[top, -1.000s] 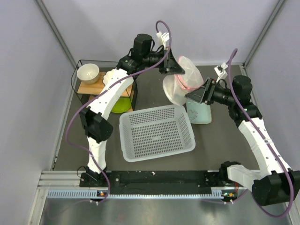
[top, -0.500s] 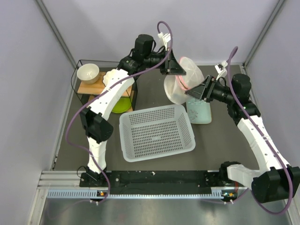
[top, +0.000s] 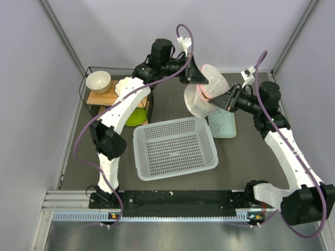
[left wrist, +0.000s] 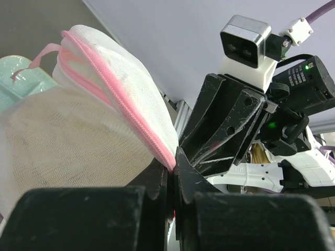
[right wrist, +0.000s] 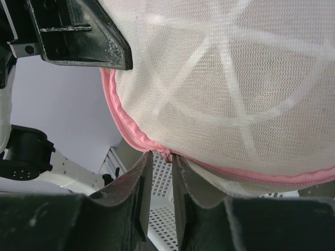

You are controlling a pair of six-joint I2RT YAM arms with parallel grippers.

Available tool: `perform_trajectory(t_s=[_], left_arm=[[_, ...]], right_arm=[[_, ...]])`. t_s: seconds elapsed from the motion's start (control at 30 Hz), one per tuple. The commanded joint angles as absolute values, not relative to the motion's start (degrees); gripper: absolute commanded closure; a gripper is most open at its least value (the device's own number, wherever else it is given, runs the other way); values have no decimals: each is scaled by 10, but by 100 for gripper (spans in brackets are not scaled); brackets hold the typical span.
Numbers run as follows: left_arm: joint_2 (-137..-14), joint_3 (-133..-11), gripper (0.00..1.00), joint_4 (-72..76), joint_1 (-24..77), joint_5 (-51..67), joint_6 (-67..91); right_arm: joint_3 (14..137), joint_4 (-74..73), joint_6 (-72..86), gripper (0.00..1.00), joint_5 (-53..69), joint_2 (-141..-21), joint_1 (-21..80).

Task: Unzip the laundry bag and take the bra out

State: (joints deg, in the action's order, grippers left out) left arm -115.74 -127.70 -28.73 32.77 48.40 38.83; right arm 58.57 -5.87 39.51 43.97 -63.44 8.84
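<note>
While both arms reach across the dark counter (top: 167, 107), the laundry bag (top: 196, 105) sits between their tips, at about 1 o'clock from the white perforated basket (top: 138, 157). Top view: the bag reads as two white mesh lobes, one toward 12 o'clock and one toward 7 o'clock, divided by the pink zip rim (top: 204, 96). The left fingers (top: 200, 82) meet the bag from 10 o'clock. The right fingers (top: 219, 103) meet it from 3 o'clock. Left wrist view: the fingers are pressed together with no gap and pinch the pink rim where it comes down to their tips. The mesh bulges away from them toward 10 o'clock. A small pink loop (left wrist: 37, 58) stands at the far end of the zip. Right wrist view: the fingers are drawn narrow and are still closing on the pink rim at the underside of the bag. A small pink piece sits between the tips, and whether it is the zip puller cannot be told. How far the zip is opened cannot be told either. The mesh shows only a pale buff tone inside, so the bra is not discernible. Whether the bag's lower lobe touches the counter cannot be told. The pale mint tray (top: 223, 127) lies just beside the bag at its 5 o'clock and beside the basket's far right corner. A wire rack (top: 102, 98) stands at 10 o'clock from the basket, with a white bowl (top: 98, 81) on its wooden shelf and a green dish (top: 135, 117) beneath.
</note>
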Motion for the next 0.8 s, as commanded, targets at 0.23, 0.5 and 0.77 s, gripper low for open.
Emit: perform_trajectory(t_s=[0.23,0.5,0.77], left_arm=[[-1119,-1286,100,-258,330,491,390],[-1120,-1289,100,-258,326,494,393],[-1111,-1290,100,-273,290,515,386]], right_arm=[[571,-43,389,78,410,-618,89],[555,-78,369,100,360,-591,75],[465,-130,314,100,417,-560,-45]])
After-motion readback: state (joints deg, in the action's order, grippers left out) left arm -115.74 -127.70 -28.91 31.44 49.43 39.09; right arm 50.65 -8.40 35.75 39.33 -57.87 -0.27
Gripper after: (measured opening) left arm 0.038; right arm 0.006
